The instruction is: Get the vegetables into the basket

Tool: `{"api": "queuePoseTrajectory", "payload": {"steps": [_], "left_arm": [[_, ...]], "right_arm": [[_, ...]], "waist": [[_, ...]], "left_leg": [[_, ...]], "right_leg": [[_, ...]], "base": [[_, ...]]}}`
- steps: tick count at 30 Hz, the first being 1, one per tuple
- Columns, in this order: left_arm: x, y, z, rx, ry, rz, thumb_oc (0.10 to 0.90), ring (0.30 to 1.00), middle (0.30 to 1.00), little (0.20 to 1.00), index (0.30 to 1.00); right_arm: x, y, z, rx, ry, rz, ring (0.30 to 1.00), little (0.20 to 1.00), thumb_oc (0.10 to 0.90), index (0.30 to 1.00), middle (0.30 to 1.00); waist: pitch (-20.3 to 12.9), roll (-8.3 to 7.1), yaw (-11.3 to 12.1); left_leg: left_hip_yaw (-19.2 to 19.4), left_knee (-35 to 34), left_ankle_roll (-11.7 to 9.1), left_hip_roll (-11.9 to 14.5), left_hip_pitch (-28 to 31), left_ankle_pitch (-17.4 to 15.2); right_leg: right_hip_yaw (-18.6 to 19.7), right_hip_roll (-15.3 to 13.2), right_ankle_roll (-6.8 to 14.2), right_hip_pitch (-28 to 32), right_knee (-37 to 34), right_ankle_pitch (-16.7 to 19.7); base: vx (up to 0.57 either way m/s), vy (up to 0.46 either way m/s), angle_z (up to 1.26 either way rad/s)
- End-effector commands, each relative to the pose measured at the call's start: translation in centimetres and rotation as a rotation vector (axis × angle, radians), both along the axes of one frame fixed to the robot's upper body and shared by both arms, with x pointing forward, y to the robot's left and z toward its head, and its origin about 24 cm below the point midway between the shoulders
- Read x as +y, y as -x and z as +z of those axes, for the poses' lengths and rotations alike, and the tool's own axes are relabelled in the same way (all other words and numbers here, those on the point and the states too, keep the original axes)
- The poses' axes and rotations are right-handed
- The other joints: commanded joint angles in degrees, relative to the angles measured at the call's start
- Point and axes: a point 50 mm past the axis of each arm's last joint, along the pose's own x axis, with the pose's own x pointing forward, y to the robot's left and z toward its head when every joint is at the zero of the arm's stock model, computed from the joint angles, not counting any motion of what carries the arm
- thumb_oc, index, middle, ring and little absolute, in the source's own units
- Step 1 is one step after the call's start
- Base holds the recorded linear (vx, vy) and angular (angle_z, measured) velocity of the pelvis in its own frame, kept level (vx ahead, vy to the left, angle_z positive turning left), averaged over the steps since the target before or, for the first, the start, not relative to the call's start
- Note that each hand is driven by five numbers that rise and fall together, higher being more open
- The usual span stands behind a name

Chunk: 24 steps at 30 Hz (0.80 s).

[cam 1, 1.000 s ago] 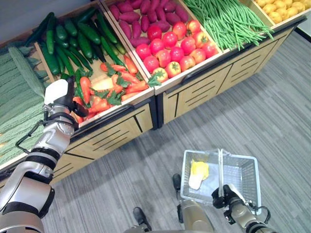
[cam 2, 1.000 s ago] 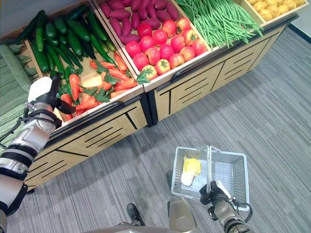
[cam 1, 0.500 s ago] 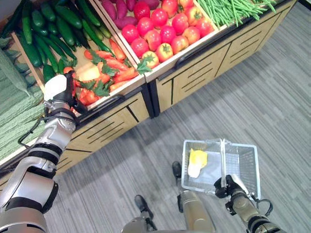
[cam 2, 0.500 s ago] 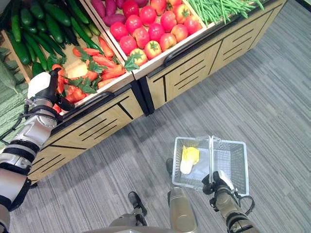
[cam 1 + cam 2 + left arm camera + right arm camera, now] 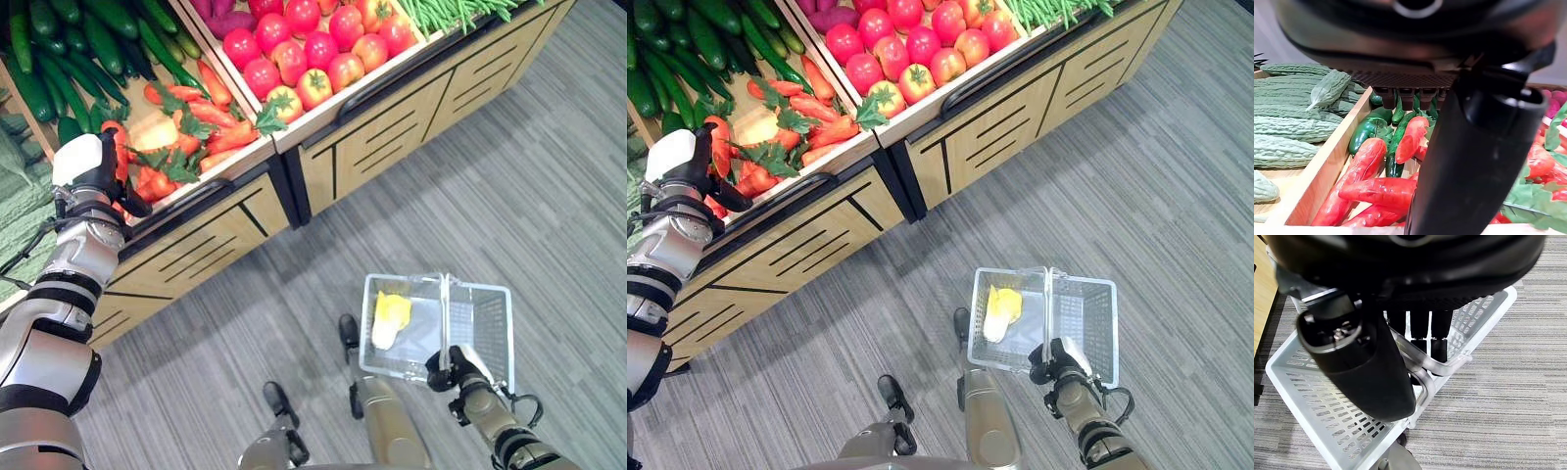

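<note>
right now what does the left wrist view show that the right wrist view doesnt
Left wrist view alone: the left hand over carrots, with cucumbers behind and bitter gourds in the next bin, past a wooden divider.

Right wrist view alone: the right hand, fingers curled round the handle of the white basket above grey carpet.

Shared: nothing but each arm's own dark hand.
</note>
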Motion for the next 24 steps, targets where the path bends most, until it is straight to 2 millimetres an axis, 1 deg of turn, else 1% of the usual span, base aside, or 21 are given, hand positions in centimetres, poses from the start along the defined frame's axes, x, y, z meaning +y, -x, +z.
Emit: {"api": "queuePoseTrajectory", "payload": {"steps": [1,11,14,16,20,24], "left_arm": [[4.3,1.8,4.7,-0.119,-0.080,0.214,0.900,1.000,1.000,1.000,1.000],[4.8,2.1,5.6,-0.126,-0.094,0.236,0.900,1.000,1.000,1.000,1.000],[4.9,2.2,6.0,-0.133,-0.101,0.243,0.900,1.000,1.000,1.000,1.000],[5.0,2.3,6.7,-0.141,-0.117,0.247,0.900,1.000,1.000,1.000,1.000],[5.0,2.3,6.7,-0.148,-0.115,0.248,0.900,1.000,1.000,1.000,1.000],[4.9,2.2,6.2,-0.148,-0.090,0.245,0.900,1.000,1.000,1.000,1.000]], "right_arm": [[-1.6,6.5,-2.6,0.263,0.093,0.033,0.300,0.300,0.400,0.300,0.300],[-1.6,6.3,-2.5,0.261,0.093,0.039,0.300,0.300,0.400,0.300,0.300],[-1.5,6.3,-2.5,0.258,0.091,0.041,0.300,0.300,0.400,0.300,0.300],[-1.5,6.2,-2.5,0.257,0.089,0.044,0.300,0.300,0.400,0.300,0.300],[-1.3,6.2,-2.6,0.256,0.087,0.045,0.300,0.300,0.400,0.300,0.300],[-1.3,6.2,-2.6,0.256,0.088,0.047,0.300,0.300,0.400,0.300,0.300]], "waist": [[0.09,0.52,-1.74],[0.53,0.56,-1.52],[0.52,0.57,-1.55],[0.63,0.57,-1.31],[0.83,0.55,-1.24],[1.07,0.43,-1.23]], "left_leg": [[-3.61,0.39,-2.83,1.96,-2.30,6.44],[-3.95,0.39,-2.75,1.72,-2.44,6.39],[-3.92,0.39,-2.74,1.71,-2.58,6.39],[-4.11,0.39,-2.72,1.69,-2.74,6.46],[-4.22,0.39,-2.71,1.75,-2.89,6.48],[-4.37,0.39,-2.69,1.70,-3.06,6.54]], "right_leg": [[1.54,-1.10,4.58,6.71,0.64,-0.59],[1.36,-1.31,4.56,6.80,0.69,-0.53],[1.36,-1.29,4.57,6.65,0.64,-0.53],[1.28,-1.24,4.56,6.57,0.65,-0.56],[1.22,-1.22,4.53,6.47,0.65,-0.59],[1.07,-1.21,4.51,6.45,0.62,-0.58]], "base": [[0.00,0.000,0.00],[0.01,0.008,0.01],[0.00,0.009,-0.15],[0.00,0.000,0.03],[0.00,0.000,0.06],[0.00,0.000,0.00]]}}
